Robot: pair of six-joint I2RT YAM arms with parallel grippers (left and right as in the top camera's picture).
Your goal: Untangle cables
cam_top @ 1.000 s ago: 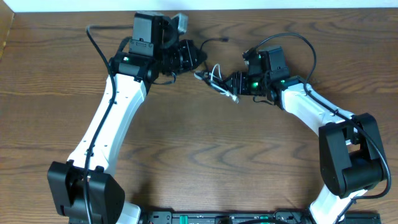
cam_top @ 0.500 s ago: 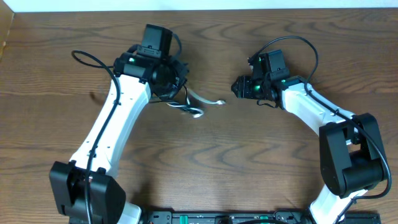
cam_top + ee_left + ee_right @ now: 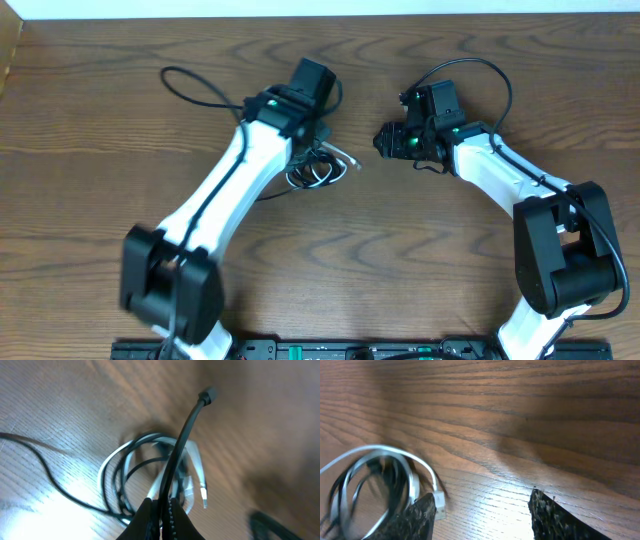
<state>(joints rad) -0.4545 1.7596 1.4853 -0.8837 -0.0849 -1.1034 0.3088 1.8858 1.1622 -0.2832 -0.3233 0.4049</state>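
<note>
The cables lie tangled in a loose coil (image 3: 316, 170) on the wooden table (image 3: 420, 260), below my left gripper (image 3: 318, 148). In the left wrist view that gripper (image 3: 161, 512) is shut on the black cable (image 3: 181, 445), which rises from the fingertips to its small plug (image 3: 207, 395). The white cable (image 3: 196, 462) loops under it, its plug (image 3: 204, 497) lying free. My right gripper (image 3: 384, 140) stands to the right of the coil, apart from it. Its fingers (image 3: 415, 520) are open with only bare wood between them. The coil (image 3: 370, 482) and the white plug (image 3: 440, 507) sit by its left finger.
A thick black arm wire (image 3: 195, 85) loops out over the table at the upper left. Another arcs over the right arm (image 3: 480, 70). The table's pale far edge (image 3: 400, 8) runs along the top.
A second ago both grippers met at the tangle. The left gripper then pulled it left and down, away from the right gripper. Since then the left wrist has swung right over the coil.
</note>
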